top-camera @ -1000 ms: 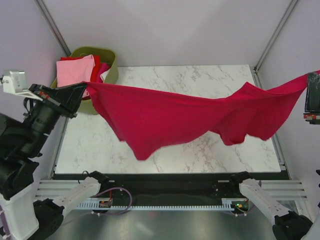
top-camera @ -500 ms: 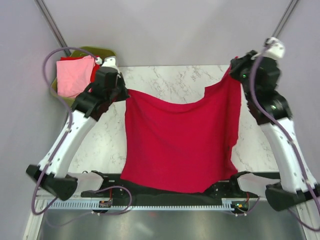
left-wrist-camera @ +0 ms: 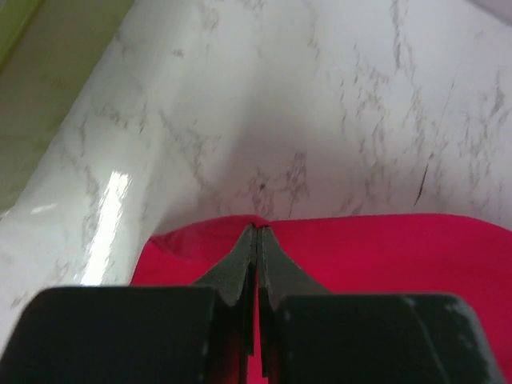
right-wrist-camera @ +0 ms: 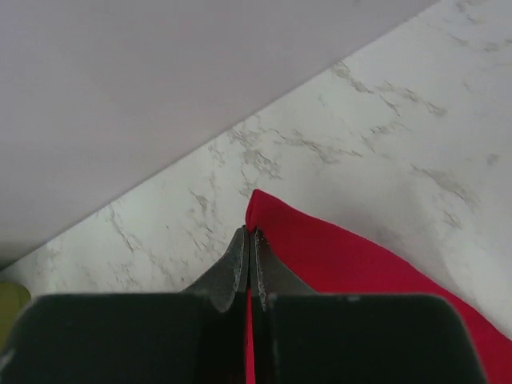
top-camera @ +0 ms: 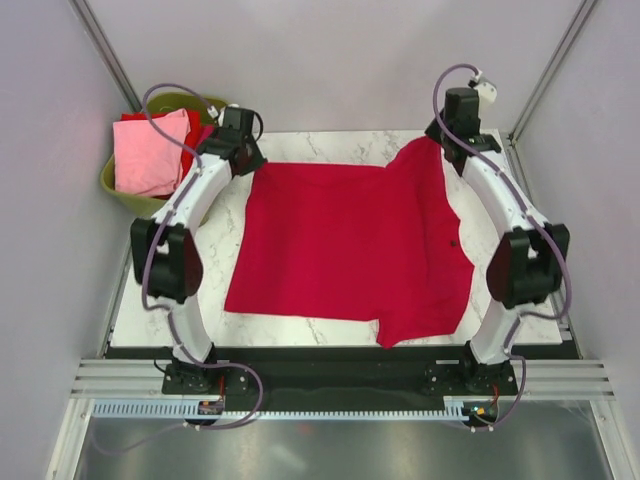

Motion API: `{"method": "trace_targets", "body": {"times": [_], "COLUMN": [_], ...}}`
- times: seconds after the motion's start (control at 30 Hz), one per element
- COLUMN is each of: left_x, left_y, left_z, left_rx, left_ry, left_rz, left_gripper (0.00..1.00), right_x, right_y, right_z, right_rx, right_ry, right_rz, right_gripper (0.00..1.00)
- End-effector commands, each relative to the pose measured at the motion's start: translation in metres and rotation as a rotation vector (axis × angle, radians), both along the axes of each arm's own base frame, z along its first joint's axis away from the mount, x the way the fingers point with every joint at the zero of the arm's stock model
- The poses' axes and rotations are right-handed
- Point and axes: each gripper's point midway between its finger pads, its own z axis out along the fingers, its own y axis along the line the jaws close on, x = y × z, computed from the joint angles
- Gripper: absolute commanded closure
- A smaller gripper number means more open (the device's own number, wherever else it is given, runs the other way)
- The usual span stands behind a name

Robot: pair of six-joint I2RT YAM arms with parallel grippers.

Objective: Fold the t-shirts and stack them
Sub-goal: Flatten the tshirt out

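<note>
Top external: arms (top-camera: 190,205) outstretched beside t-shirt (top-camera: 340,240)

Left arm (top-camera: 197,195): white links, black joints.
Right arm (top-camera: 497,195): same colours, white cap.
Cables (top-camera: 146,100): mauve-grey loops.
Left gripper (left-wrist-camera: 256,234): black tapered fingers.

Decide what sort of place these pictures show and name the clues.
Probably a robot test booth, not a home: arms bolted at a marble table's edge, plain walls closing it in, a red t-shirt spread near a basket of shirts.

T-shirt (top-camera: 340,240) lies on table (top-camera: 300,145), basket (top-camera: 215,104) far left
</note>
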Motion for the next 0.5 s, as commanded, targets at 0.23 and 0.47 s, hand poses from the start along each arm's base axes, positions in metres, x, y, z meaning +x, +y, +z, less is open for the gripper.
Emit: {"method": "trace_targets", "body": {"times": [0.23, 0.47], "left_x": [0.144, 0.099], "left_y": [-0.007, 0.01], "left_z": [0.053, 0.073], "left_rx": [-0.205, -0.164], "left_ry": [-0.27, -0.239], "left_rz": [-0.076, -0.034], "left_gripper": [0.9, 0.0], "right_x": [0.134, 0.084], "right_y": [0.012, 0.009], "right_z": [0.059, 0.06], "right_rx": [0.017, 0.038], "right_ry": [-0.279, -0.213], "right_rz": [0.041, 0.048], "right_gripper": [0.19, 0.07]}}
